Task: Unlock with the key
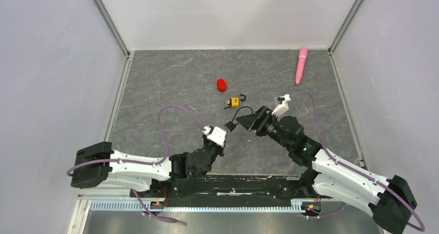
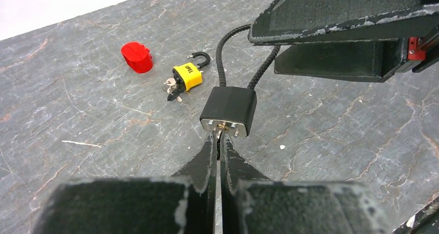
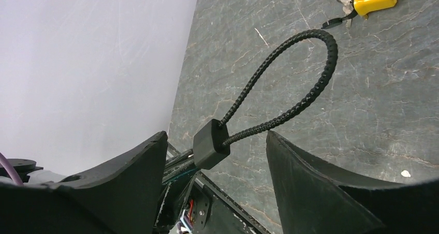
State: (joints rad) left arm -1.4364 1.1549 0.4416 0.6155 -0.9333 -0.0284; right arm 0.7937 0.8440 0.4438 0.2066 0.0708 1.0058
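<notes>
A black lock block with a looped black cord sits right at the tips of my left gripper. The jaws are shut on the key. Only a thin silvery sliver of it shows, running into the brass keyhole in the block's metal face. From above, the block lies between both arms. My right gripper stands open, its fingertips just short of the block, touching neither it nor the cord.
A small yellow padlock with an open shackle and a bunch of small keys lies just beyond the block. A red cap sits further back. A pink stick lies at the far right corner. Grey walls enclose the table.
</notes>
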